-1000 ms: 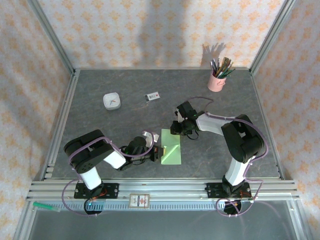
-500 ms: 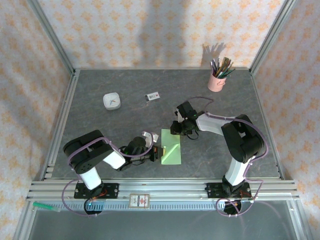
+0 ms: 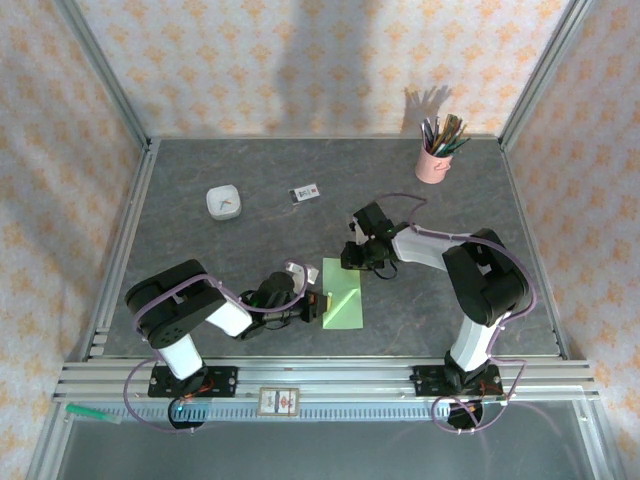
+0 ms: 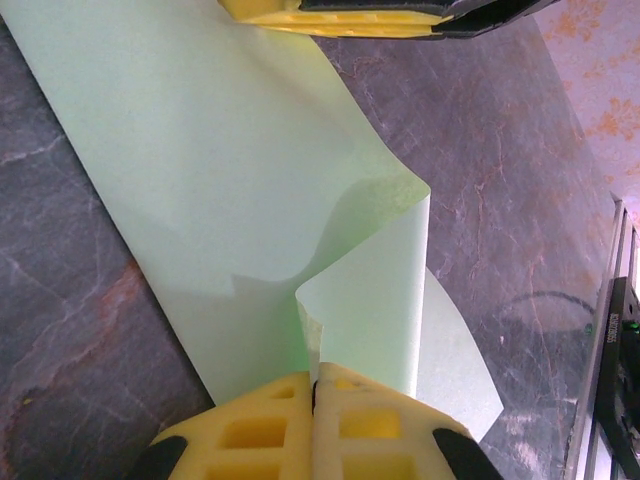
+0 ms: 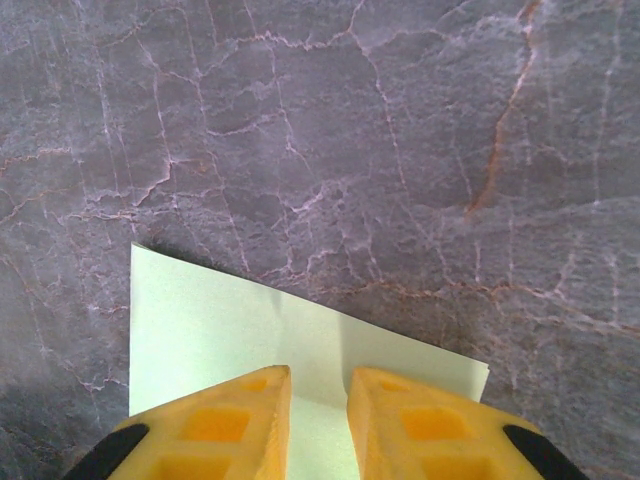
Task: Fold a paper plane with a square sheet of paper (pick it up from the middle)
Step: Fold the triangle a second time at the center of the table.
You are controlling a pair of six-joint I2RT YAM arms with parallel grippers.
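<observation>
pale green sheet of paper lies on the grey stone-pattern table, near-centre, between the two arms. from the top view it reads as a narrow oblong, apparently doubled over. its long axis runs near to far, with no sharp tip at either end. the far edge slants across in the right wrist view, one corner further out than the other.

left gripper comes in from the left, at the paper's left edge. in the left wrist view the left gripper has its yellow fingers pressed together, clamped on a flap of the sheet. that flap stands up off the table and curls over, while the rest lies flat.

right gripper sits at the far end of the paper. in the right wrist view the right gripper has its fingers a narrow gap apart over the sheet, flat paper showing between them. whether the tips press on the paper i cannot tell.

pink pencil cup stands far right. a small white dish and a small card lie far left of the paper, well apart from it.
</observation>
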